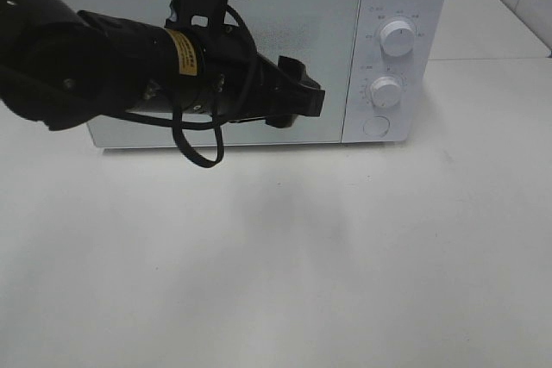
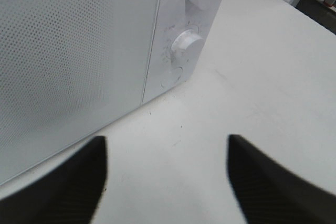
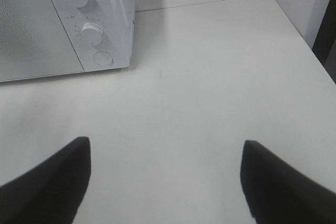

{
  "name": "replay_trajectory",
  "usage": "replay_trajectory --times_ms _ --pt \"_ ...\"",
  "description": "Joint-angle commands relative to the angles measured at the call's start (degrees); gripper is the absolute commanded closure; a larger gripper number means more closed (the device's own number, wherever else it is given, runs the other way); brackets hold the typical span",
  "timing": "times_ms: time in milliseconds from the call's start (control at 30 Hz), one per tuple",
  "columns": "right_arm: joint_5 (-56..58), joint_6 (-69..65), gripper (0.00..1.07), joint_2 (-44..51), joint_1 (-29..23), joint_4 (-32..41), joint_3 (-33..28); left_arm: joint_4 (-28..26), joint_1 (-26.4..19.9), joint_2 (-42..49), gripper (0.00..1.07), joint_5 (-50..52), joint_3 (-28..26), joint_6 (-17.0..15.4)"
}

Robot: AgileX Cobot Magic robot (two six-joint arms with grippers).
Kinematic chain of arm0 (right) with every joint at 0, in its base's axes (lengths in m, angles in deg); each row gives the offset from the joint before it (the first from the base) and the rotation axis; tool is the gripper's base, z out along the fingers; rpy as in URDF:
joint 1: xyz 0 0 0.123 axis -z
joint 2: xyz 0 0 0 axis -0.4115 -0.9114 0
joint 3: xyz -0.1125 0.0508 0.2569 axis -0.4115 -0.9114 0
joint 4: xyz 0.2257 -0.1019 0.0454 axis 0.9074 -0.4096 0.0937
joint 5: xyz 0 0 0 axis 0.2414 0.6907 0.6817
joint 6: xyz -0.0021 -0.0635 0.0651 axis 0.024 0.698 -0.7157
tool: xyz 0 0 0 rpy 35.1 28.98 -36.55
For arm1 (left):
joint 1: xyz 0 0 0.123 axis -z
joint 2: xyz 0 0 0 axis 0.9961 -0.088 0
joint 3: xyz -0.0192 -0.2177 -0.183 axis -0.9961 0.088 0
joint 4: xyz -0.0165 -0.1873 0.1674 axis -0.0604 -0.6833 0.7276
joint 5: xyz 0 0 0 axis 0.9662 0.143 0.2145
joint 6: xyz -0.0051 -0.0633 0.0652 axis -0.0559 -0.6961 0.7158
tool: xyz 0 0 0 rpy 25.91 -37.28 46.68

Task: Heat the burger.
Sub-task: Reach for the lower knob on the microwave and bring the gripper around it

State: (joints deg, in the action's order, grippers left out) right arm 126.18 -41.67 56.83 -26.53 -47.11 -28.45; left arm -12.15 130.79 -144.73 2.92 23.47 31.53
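Observation:
The burger is out of view in all three views. A white microwave (image 1: pixel 328 23) stands at the back of the table with its door shut. My left gripper (image 1: pixel 302 96) hovers in front of the door's lower right part, close to the control panel. In the left wrist view the left gripper (image 2: pixel 167 145) is open, with only bare table between its fingers. My right gripper (image 3: pixel 165 148) is open too and holds nothing. It hangs over the table to the right of the microwave (image 3: pixel 105 19) and does not show in the exterior high view.
The microwave's panel carries an upper knob (image 1: pixel 397 36), a lower knob (image 1: pixel 386 90) and a round button (image 1: pixel 376 126). The white table (image 1: pixel 345 256) stretches out in front. Its right edge (image 3: pixel 307 45) shows in the right wrist view.

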Motion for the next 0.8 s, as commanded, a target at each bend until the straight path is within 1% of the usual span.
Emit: replay_trajectory --times_ms 33,67,100,133,167,200,233,267,300,333,367,400,433,467,533,600,700,733,800 --pt "-0.5 0.1 0.31 1.4 0.4 -0.3 -0.2 -0.5 0.5 3.2 0.05 -7.4 0.3 -0.6" --pt "-0.5 0.1 0.31 1.4 0.4 -0.3 -0.2 -0.5 0.5 3.2 0.05 -7.4 0.3 -0.6" --pt "-0.5 0.1 0.31 1.4 0.4 -0.3 -0.2 -0.5 0.5 4.6 0.05 -11.7 0.3 -0.6" --pt "-0.5 0.1 0.31 1.4 0.4 -0.3 -0.2 -0.5 0.5 5.4 0.06 -13.9 0.3 -0.6" --pt "-0.5 0.1 0.31 1.4 0.4 -0.3 -0.2 -0.5 0.5 5.4 0.06 -13.9 0.3 -0.6" --pt "-0.5 0.1 0.31 1.4 0.4 -0.3 -0.2 -0.6 0.5 6.9 0.06 -17.4 0.3 -0.6" --pt "-0.5 0.1 0.31 1.4 0.4 -0.3 -0.2 -0.6 0.5 6.9 0.06 -17.4 0.3 -0.6" --pt "-0.5 0.1 0.31 1.4 0.4 -0.3 -0.2 -1.4 0.5 8.4 0.06 -21.4 0.3 -0.6" --pt "-0.5 0.1 0.31 1.4 0.4 -0.3 -0.2 -1.9 0.5 9.1 0.06 -23.5 0.3 -0.6" --pt "-0.5 0.1 0.31 1.4 0.4 -0.3 -0.2 -1.9 0.5 9.1 0.06 -23.5 0.3 -0.6" --pt "-0.5 0.1 0.31 1.4 0.4 -0.3 -0.2 -2.8 0.5 10.4 0.06 -28.3 0.3 -0.6" --pt "-0.5 0.1 0.31 1.4 0.4 -0.3 -0.2 -3.2 0.5 11.1 0.06 -30.6 0.3 -0.6" --pt "-0.5 0.1 0.31 1.4 0.4 -0.3 -0.2 -3.2 0.5 11.1 0.06 -30.6 0.3 -0.6" --pt "-0.5 0.1 0.31 1.4 0.4 -0.3 -0.2 -3.8 0.5 12.3 0.06 -34.4 0.3 -0.5" --pt "-0.5 0.1 0.31 1.4 0.4 -0.3 -0.2 -3.8 0.5 12.8 0.06 -36.2 0.3 -0.5" --pt "-0.5 0.1 0.31 1.4 0.4 -0.3 -0.2 -3.7 0.5 14.2 0.06 -41.8 0.3 -0.1" --pt "-0.5 0.1 0.31 1.4 0.4 -0.3 -0.2 -3.4 0.2 15.0 0.06 -44.3 0.3 0.0" --pt "-0.5 0.1 0.31 1.4 0.4 -0.3 -0.2 -3.1 -0.6 15.7 0.06 -46.5 0.3 0.0" --pt "-0.5 0.1 0.31 1.4 0.4 -0.3 -0.2 -2.9 -1.3 15.9 0.06 -47.3 0.3 0.0"
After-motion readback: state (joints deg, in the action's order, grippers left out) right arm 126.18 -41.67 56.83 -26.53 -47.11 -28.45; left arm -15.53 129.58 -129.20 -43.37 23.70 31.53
